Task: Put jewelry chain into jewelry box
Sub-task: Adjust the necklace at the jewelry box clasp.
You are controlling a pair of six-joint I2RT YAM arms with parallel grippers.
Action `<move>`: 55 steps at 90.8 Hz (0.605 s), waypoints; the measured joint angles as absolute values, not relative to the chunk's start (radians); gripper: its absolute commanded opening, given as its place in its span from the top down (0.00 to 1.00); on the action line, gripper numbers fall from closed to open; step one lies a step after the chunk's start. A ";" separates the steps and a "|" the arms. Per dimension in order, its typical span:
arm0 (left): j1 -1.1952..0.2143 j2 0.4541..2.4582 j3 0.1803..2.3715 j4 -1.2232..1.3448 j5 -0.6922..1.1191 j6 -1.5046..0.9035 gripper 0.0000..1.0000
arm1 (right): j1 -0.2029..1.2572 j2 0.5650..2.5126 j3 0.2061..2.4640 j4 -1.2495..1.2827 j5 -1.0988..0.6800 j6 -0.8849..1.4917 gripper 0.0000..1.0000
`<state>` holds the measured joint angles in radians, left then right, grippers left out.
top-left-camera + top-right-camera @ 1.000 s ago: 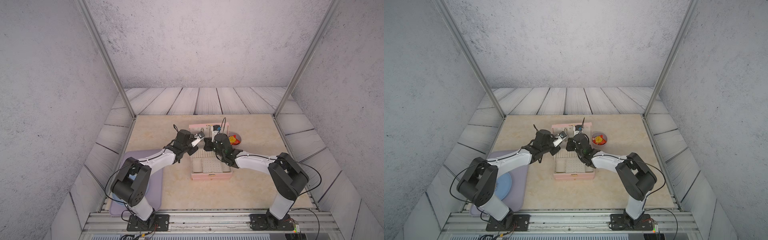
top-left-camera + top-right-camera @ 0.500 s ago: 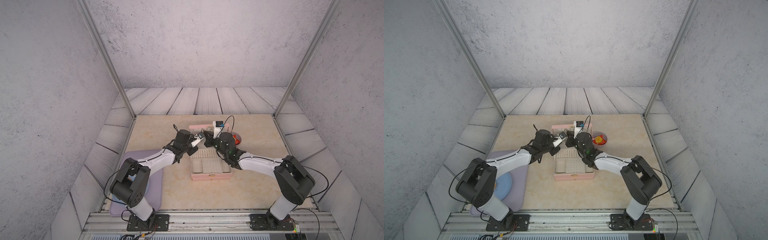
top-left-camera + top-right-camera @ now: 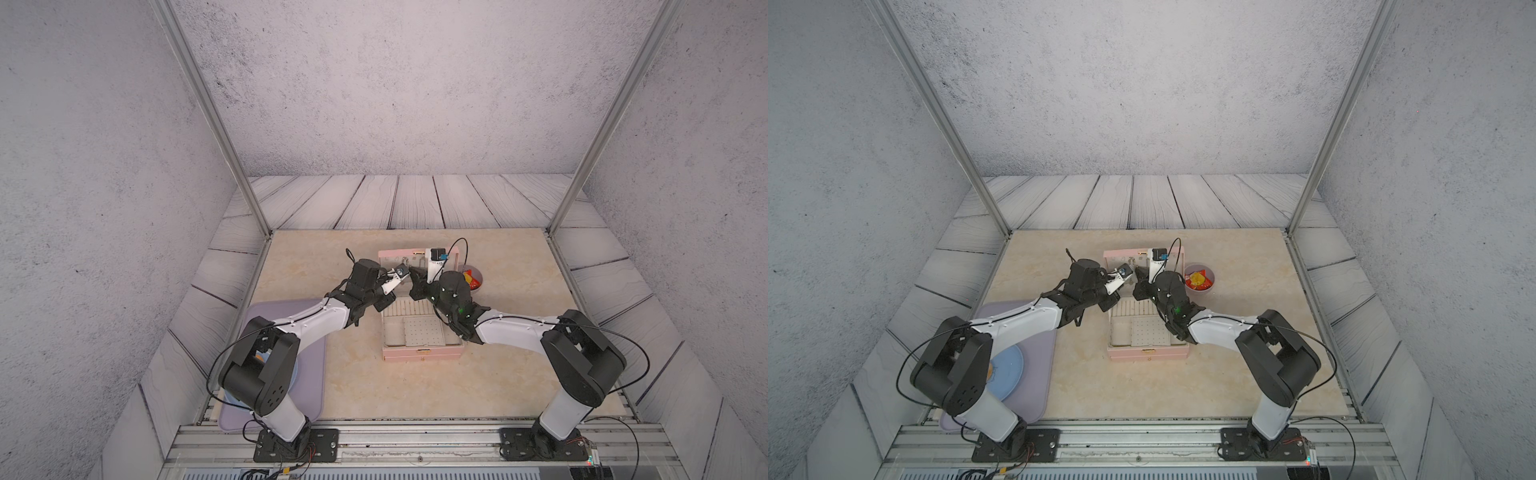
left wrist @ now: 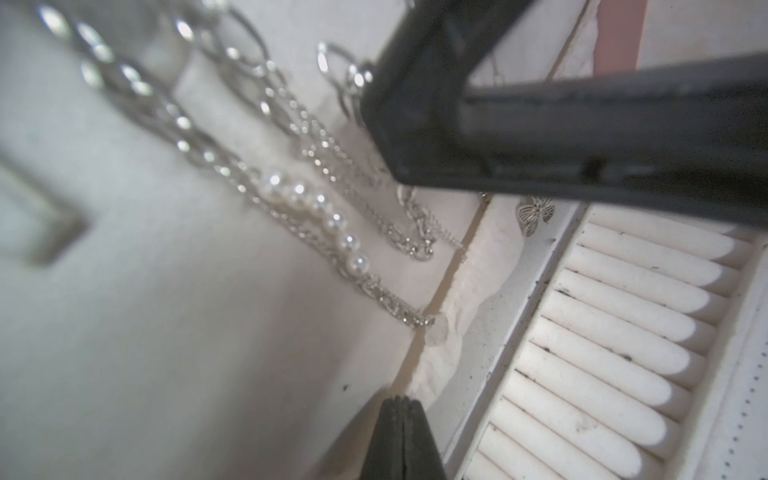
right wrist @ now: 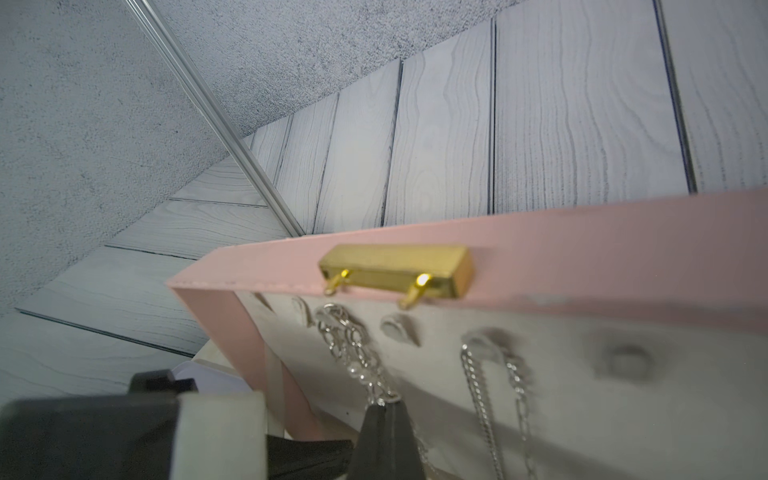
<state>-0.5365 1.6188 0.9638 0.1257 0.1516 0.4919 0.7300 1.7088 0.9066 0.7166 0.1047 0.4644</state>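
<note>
The pale pink jewelry box (image 3: 422,353) (image 3: 1148,354) stands open at the table's middle with its lid upright. In the right wrist view the jewelry chain (image 5: 345,340), chunky silver links with a few pearls, hangs from a hook under the lid's pink rim (image 5: 582,245). My right gripper (image 5: 384,405) (image 3: 412,272) is shut with its tips pinching a link of it. The left wrist view shows that chain (image 4: 183,124) against the cream lining. My left gripper (image 4: 401,400) (image 3: 1128,275) is shut on nothing, close to the lining above the ring rolls (image 4: 623,332).
Thinner chains (image 5: 478,395) hang from another hook, and a butterfly pendant (image 4: 536,214) hangs near the hinge. A grey bowl (image 3: 1200,291) with red and yellow bits stands right of the box. A lilac tray (image 3: 1034,374) with a blue plate (image 3: 1007,368) lies front left.
My right gripper has risen from over the box's base toward the lid's hooks, staying shut. The left arm has hardly moved.
</note>
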 measured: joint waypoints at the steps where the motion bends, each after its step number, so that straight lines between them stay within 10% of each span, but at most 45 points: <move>1: -0.537 1.618 0.964 0.125 0.152 0.492 1.00 | 0.730 1.711 0.906 0.719 0.105 0.462 1.00; 55: -0.534 1.605 0.960 0.114 0.163 0.492 1.00 | 0.730 1.779 0.889 0.775 0.116 0.437 1.00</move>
<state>-0.5343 1.6051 0.9600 0.1143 0.1631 0.4919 0.7300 1.7790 0.8890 0.7746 0.1158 0.4370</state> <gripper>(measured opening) 0.053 0.043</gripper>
